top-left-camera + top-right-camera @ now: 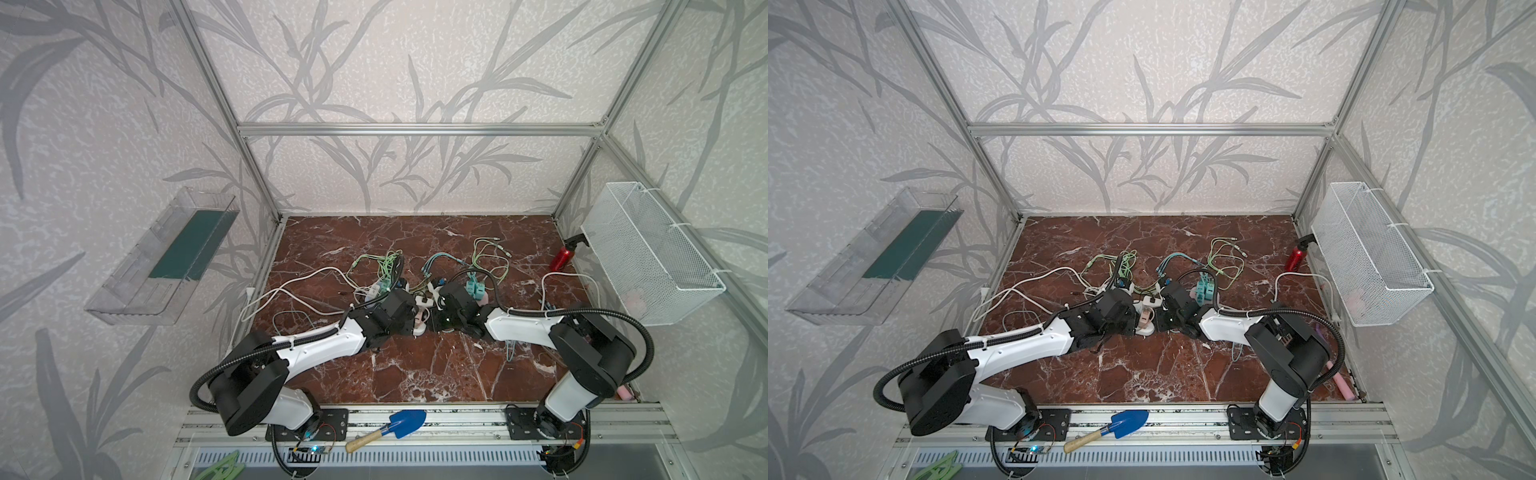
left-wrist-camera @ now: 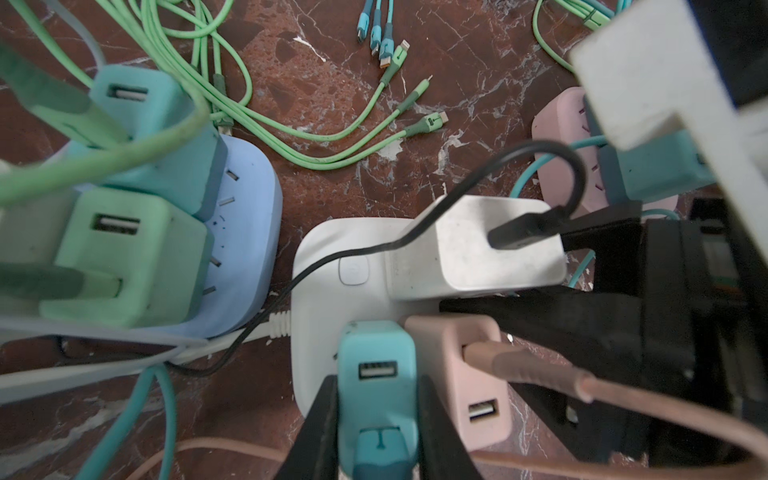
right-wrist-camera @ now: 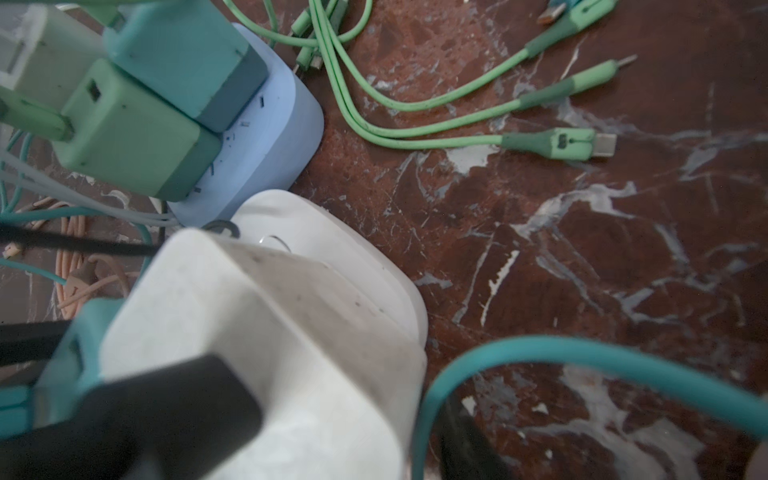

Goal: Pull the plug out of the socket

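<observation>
A white socket strip (image 2: 324, 291) lies on the brown marble floor, and in both top views it sits between the two arms (image 1: 420, 318) (image 1: 1147, 322). Three plugs stand in it: teal (image 2: 376, 357), pink (image 2: 469, 374) and white (image 3: 270, 332). My left gripper (image 2: 376, 384) is shut on the teal plug, a black finger (image 2: 322, 415) pressed to each side. My right gripper (image 2: 498, 270) is shut on the white plug, which carries a black cable (image 2: 523, 232). In the right wrist view one right finger (image 3: 465, 440) shows beside the white plug; its mate is hidden.
A blue socket strip (image 2: 249, 232) holding green and teal plugs lies close beside the white one. A pink strip (image 2: 557, 124) lies behind. Loose green cables (image 2: 332, 137) spread over the floor. There is a red bottle (image 1: 561, 255), a wire basket (image 1: 648, 249) and a blue trowel (image 1: 405, 422).
</observation>
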